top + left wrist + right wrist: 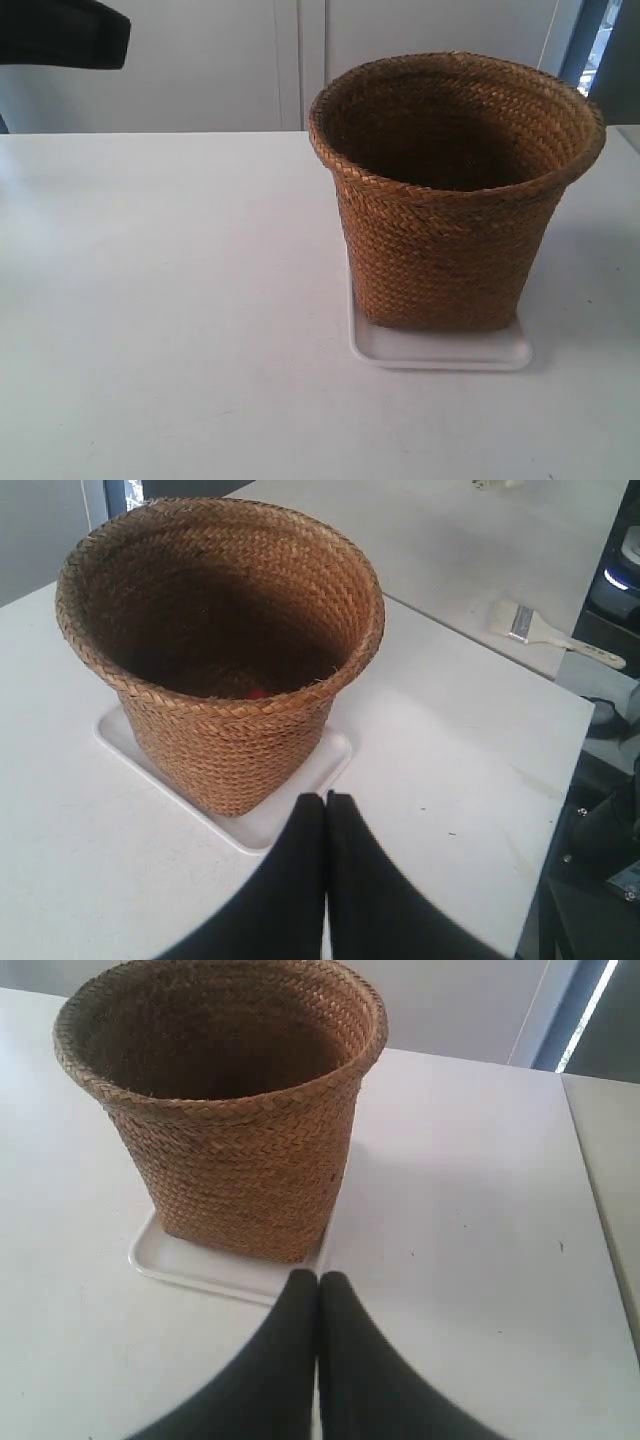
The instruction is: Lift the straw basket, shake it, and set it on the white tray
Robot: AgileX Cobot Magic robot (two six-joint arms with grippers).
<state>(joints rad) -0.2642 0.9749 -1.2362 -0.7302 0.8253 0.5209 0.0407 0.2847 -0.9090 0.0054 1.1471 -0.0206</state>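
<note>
Straw basket (450, 200) stood upright on the white tray (440, 354), so the placing looked finished. Left gripper (325, 800) and right gripper (318, 1278) were each pinched closed on nothing, apart from the basket. Only backing away seemed needed.

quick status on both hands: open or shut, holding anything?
Left hand: closed, empty, not touching the straw basket.
Right hand: closed, empty.

- The straw basket (445, 250) covers most of the white tray (440, 353).
- A dark shape (60, 30) at ten o'clock is cut off.
- Red speck (256, 692) inside: too small to tell.
</note>
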